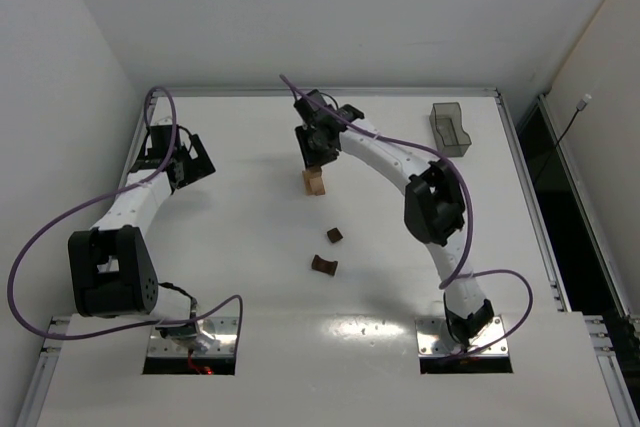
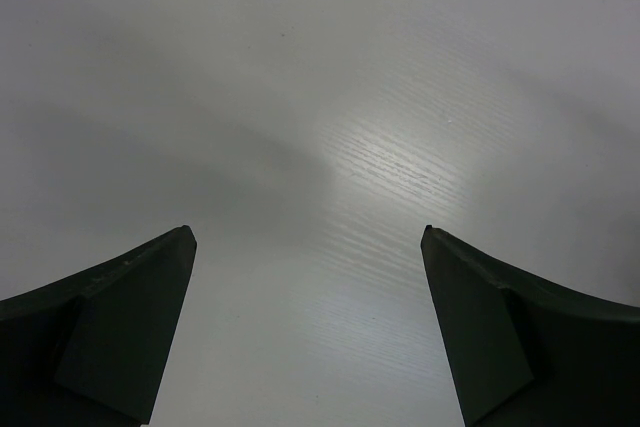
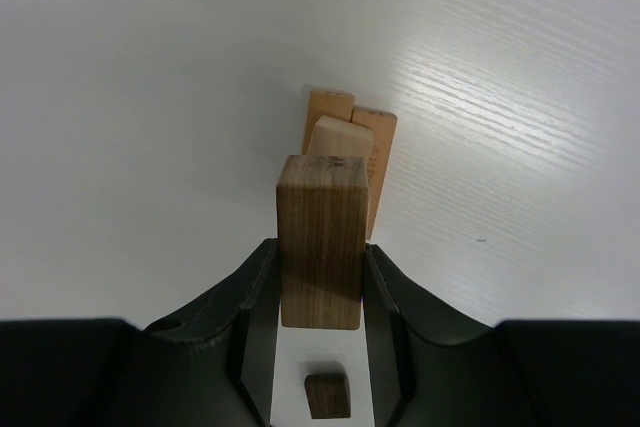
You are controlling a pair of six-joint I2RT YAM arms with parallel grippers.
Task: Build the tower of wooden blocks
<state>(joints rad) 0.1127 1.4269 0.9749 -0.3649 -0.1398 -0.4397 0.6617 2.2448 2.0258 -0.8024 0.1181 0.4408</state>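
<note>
The wood block tower [image 1: 315,183] is a short stack of light tan blocks in the middle of the white table; in the right wrist view the tower [image 3: 375,152] shows tan pieces with a paler one on top. My right gripper [image 1: 318,150] hangs just above it. That right gripper [image 3: 320,252] is shut on a brown wooden bar [image 3: 320,207], held over the stack. My left gripper [image 1: 186,161] sits far off at the left. In its wrist view the left gripper [image 2: 310,247] is open over bare table.
Two loose dark brown blocks lie nearer the arm bases: a small one [image 1: 335,235] and an arch-like one [image 1: 323,265]. One dark block [image 3: 328,394] shows below the right jaws. A clear grey plastic bin [image 1: 451,129] stands at the back right.
</note>
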